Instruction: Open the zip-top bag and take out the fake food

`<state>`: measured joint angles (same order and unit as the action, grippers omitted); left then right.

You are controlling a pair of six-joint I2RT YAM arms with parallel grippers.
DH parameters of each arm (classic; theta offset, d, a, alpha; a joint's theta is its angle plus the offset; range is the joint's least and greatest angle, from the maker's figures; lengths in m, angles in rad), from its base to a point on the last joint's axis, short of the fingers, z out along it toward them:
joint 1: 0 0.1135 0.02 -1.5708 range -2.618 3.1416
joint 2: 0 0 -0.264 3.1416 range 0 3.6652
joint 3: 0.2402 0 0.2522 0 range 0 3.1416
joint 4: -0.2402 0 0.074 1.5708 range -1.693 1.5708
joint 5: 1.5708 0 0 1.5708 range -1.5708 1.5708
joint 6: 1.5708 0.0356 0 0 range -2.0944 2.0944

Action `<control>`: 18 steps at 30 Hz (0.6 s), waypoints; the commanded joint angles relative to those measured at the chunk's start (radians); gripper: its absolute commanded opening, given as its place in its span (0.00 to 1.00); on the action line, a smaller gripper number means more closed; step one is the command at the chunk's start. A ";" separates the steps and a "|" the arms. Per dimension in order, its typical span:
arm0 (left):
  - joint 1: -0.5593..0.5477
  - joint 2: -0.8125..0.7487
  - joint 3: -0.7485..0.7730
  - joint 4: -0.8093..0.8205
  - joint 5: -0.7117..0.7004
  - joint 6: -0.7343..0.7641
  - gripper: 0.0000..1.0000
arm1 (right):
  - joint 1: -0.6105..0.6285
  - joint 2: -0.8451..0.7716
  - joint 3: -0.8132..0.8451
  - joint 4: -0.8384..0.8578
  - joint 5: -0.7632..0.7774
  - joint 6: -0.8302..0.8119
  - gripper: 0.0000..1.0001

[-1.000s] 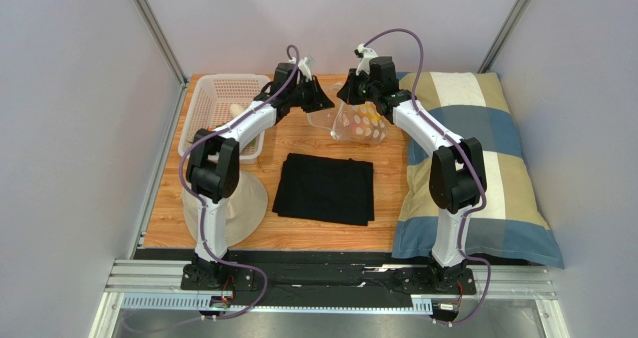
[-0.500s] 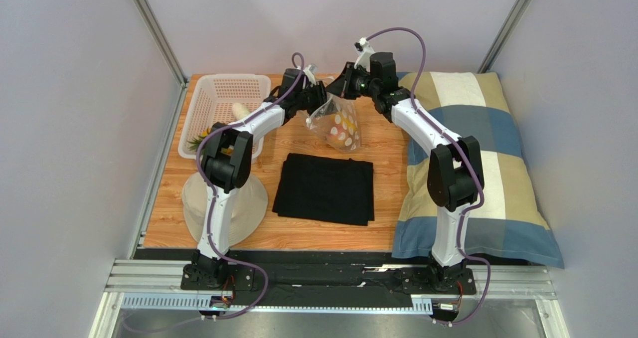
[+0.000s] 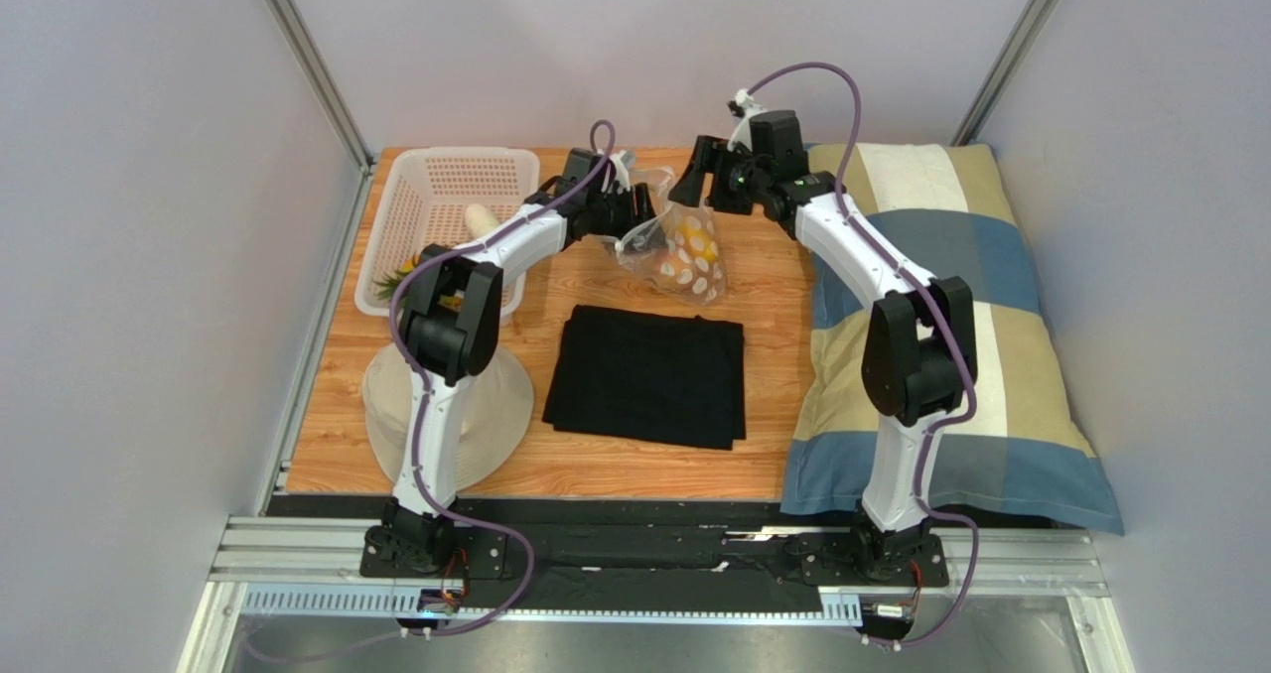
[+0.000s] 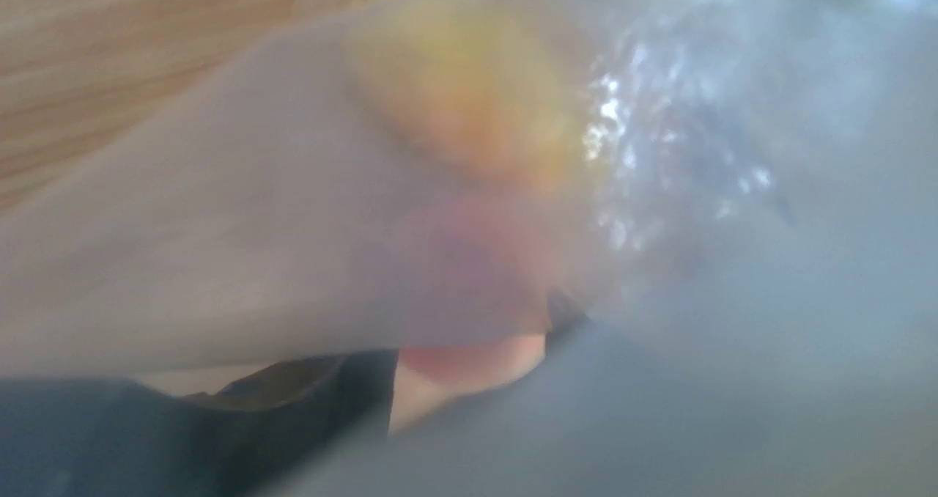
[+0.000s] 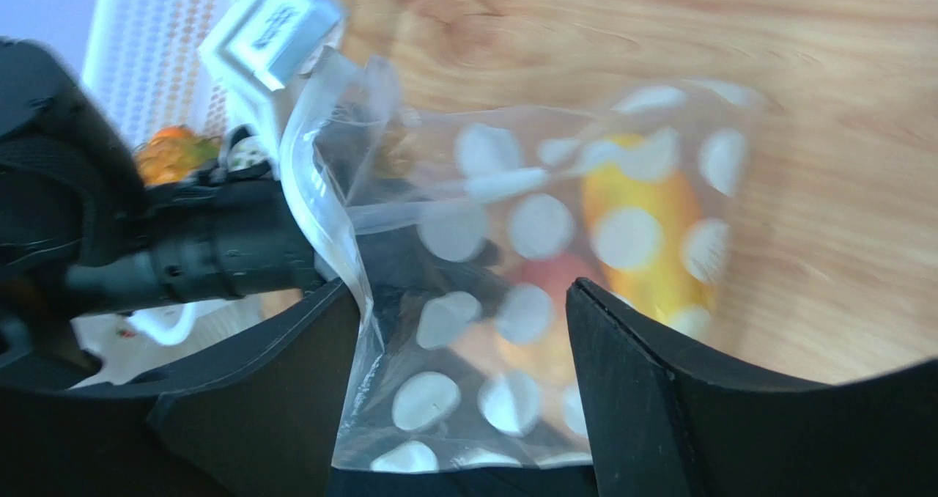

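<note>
- black cloth (image 3: 645, 375), lower centre of the top view: flat and apart from both tools.
- zip-top bag (image 3: 679, 253), upper centre, just beyond the cloth: slumped on the table (image 3: 776, 279), with its mouth end toward the upper left.
- fake food (image 5: 644, 228): a yellow-orange piece and a pinkish one are inside the bag, so emptying is not finished.
- In the right wrist view the zip strip curls up at centre left. The mouth looks parted, so opening seems mostly done, but I can't confirm it.
- left gripper (image 3: 639, 219): at the bag's upper-left corner. Bag film covers its own camera, so I cannot tell whether it is gripping.
- right gripper (image 5: 465, 299): jaws spread wide with nothing held, and the bag lies beyond them.
- white basket (image 3: 448, 167), upper left: a few coloured pieces (image 3: 400, 271) sit inside.
- Left to do: tip or pull out the pieces.
- A second ago the bag hung stretched wide between both tools, higher and further right.
- Since then the right tool has let go and backed off toward the upper right.
- The bag has dropped and narrowed, shifting left as the left tool moved down.
</note>
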<state>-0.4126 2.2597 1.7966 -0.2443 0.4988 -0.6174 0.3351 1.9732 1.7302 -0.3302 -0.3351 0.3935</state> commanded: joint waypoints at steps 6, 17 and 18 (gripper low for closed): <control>-0.005 -0.072 -0.037 -0.056 0.006 0.074 0.63 | -0.053 -0.244 -0.388 0.151 0.061 0.119 0.75; -0.022 -0.063 -0.063 0.011 0.075 0.031 0.64 | -0.070 -0.144 -0.459 0.250 0.032 0.123 0.00; -0.022 -0.061 -0.063 0.014 0.076 0.028 0.64 | -0.071 -0.125 -0.462 0.297 0.019 0.131 0.00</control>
<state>-0.4213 2.2395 1.7348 -0.2642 0.5362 -0.5777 0.2710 1.7706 1.2503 -0.1749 -0.2863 0.5072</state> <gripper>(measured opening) 0.640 0.053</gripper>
